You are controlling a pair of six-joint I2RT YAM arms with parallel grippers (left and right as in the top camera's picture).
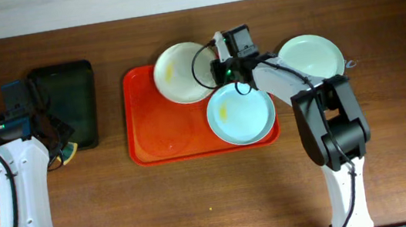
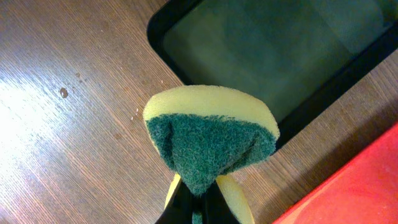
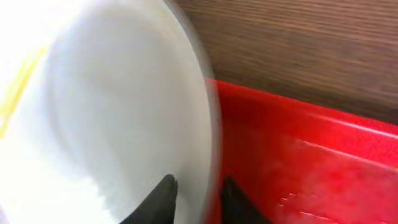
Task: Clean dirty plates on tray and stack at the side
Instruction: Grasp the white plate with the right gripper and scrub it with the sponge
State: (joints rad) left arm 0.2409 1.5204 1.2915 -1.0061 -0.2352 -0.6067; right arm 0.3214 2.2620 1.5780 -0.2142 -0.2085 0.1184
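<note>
The red-orange tray (image 1: 160, 130) holds a cream-white plate (image 1: 176, 74) with a yellowish smear at its left and a pale mint-blue plate (image 1: 240, 113) with a yellow smear at its left. Another mint plate (image 1: 311, 55) lies on the table to the right of the tray. My right gripper (image 1: 218, 70) is at the cream plate's right rim. In the right wrist view its fingers (image 3: 198, 190) close on that rim (image 3: 112, 112) above the tray (image 3: 298, 162). My left gripper (image 1: 58, 147) is shut on a yellow-green sponge (image 2: 211, 140).
A smaller black tray (image 1: 70, 103) lies left of the red tray, and it also shows in the left wrist view (image 2: 280, 43). The red tray's corner (image 2: 354, 193) shows at the lower right of that view. Bare wooden table lies in front of the tray.
</note>
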